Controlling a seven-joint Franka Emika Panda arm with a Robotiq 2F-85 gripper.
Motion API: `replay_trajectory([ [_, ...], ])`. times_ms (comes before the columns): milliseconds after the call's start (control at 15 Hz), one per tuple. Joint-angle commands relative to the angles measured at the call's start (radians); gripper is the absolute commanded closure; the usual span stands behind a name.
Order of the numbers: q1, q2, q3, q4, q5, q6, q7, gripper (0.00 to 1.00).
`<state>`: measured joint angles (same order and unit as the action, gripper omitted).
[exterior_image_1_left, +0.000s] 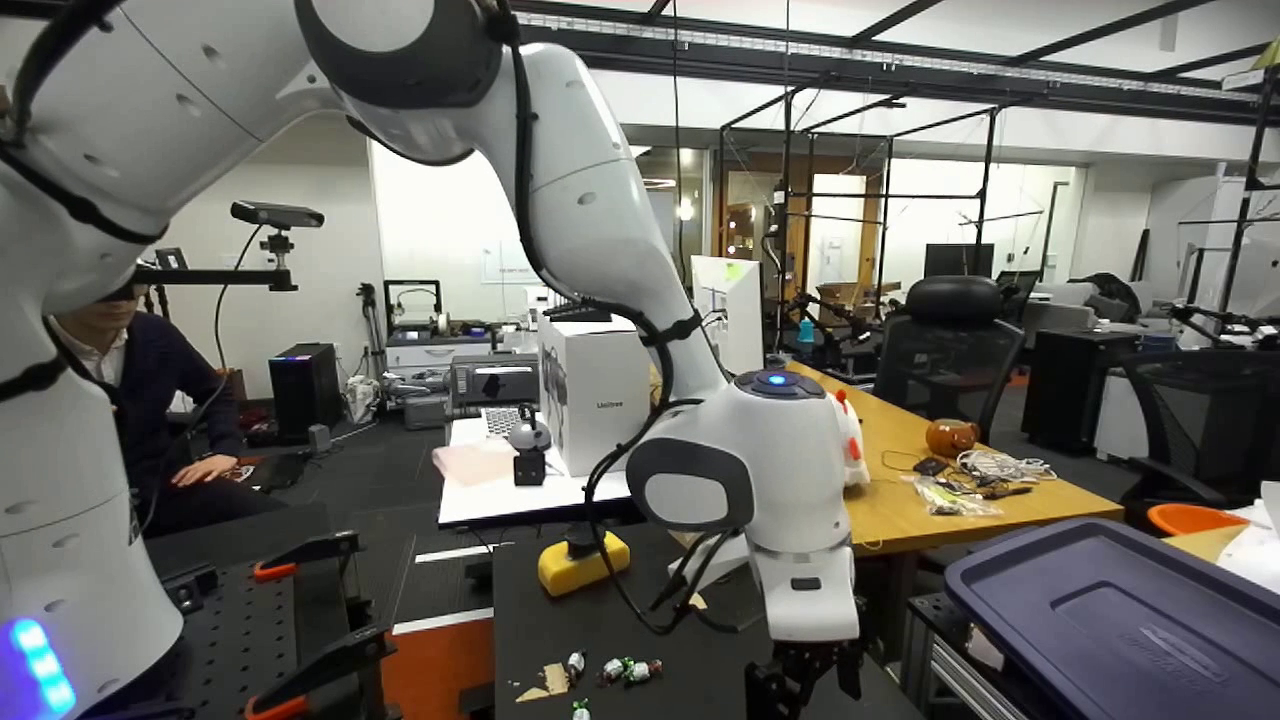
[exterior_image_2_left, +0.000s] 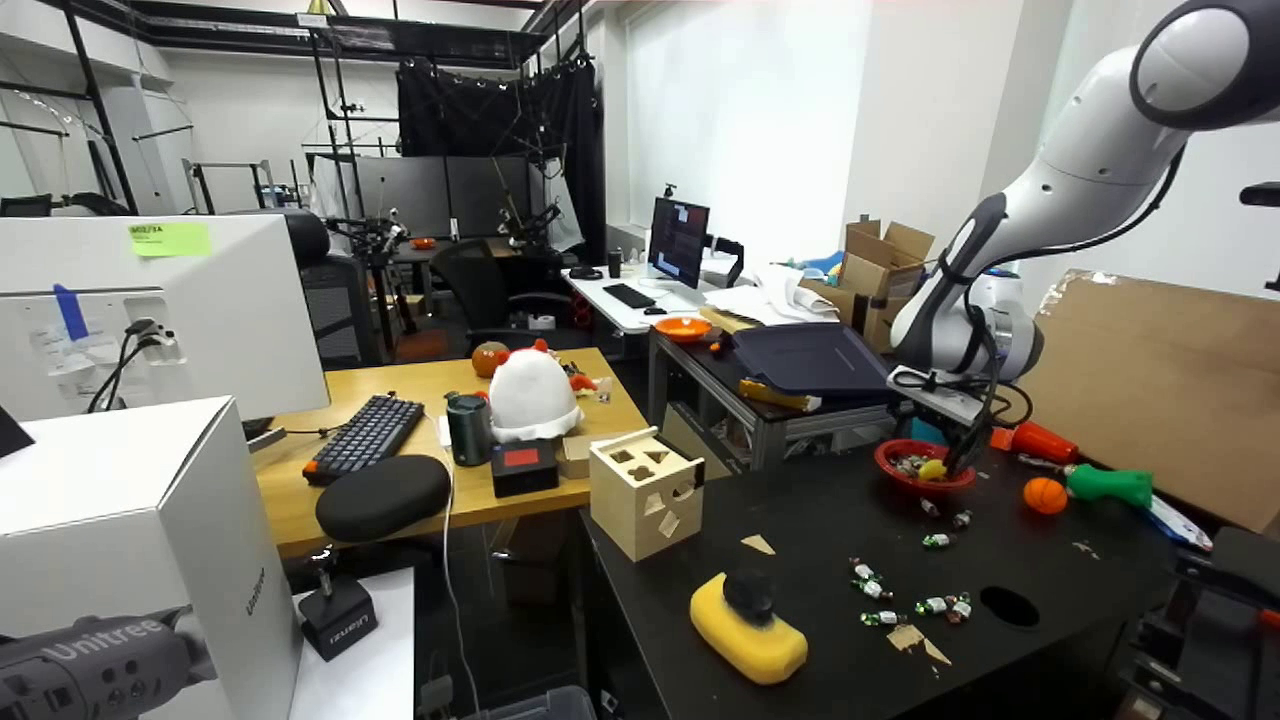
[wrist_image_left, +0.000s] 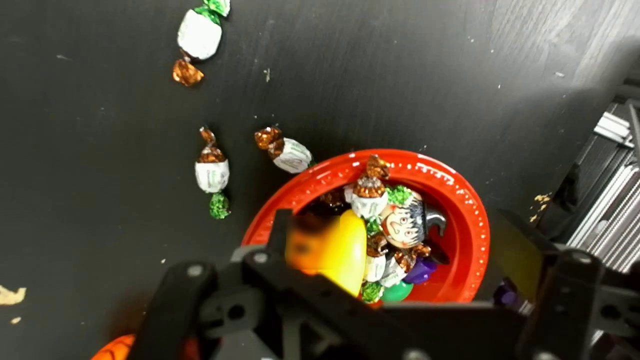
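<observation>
My gripper (wrist_image_left: 395, 220) stands wide open above a red bowl (wrist_image_left: 472, 220), its fingers on either side of the bowl's middle. Inside the bowl lie several wrapped candies (wrist_image_left: 369, 202), a witch-faced toy (wrist_image_left: 402, 222), a purple piece (wrist_image_left: 420, 271) and a green piece (wrist_image_left: 397, 291). A yellow toy (wrist_image_left: 352, 247) with a blurred orange part sits close beside the left finger; whether they touch I cannot tell. Outside the rim, candies (wrist_image_left: 212, 175) rest on the black table. An exterior view shows the gripper (exterior_image_2_left: 965, 455) low at the bowl (exterior_image_2_left: 925, 489).
A yellow block with a black top (exterior_image_2_left: 748, 630), a wooden shape box (exterior_image_2_left: 645, 495) and more candies (exterior_image_2_left: 870, 588) are on the table. Near the bowl are an orange ball (exterior_image_2_left: 1045, 495), a green object (exterior_image_2_left: 1110, 485) and a red one (exterior_image_2_left: 1042, 442). A cardboard panel (exterior_image_2_left: 1160, 390) stands behind.
</observation>
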<state>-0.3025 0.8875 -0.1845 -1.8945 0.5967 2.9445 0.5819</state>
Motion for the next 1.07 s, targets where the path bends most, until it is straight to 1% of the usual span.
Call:
replay_trajectory([
  [0, -0.101, -0.185, 0.127, -0.193, 0.006, 0.065, -0.236, 0.0],
  [200, -0.198, -0.313, 0.237, -0.332, -0.011, 0.106, -0.428, 0.0],
  [333, -0.265, -0.384, 0.306, -0.393, -0.015, 0.083, -0.544, 0.0],
  [467, -0.307, -0.442, 0.346, -0.441, -0.018, 0.052, -0.626, 0.0],
  [600, -0.319, -0.497, 0.35, -0.486, -0.031, 0.023, -0.678, 0.0],
  [733, -0.313, -0.547, 0.337, -0.529, -0.048, 0.007, -0.712, 0.0],
  [867, -0.304, -0.591, 0.32, -0.557, -0.047, -0.02, -0.678, 0.0],
  [933, -0.302, -0.507, 0.33, -0.497, -0.04, 0.028, -0.681, 0.0],
  [1000, -0.302, -0.528, 0.327, -0.512, -0.04, 0.016, -0.681, 0.0],
])
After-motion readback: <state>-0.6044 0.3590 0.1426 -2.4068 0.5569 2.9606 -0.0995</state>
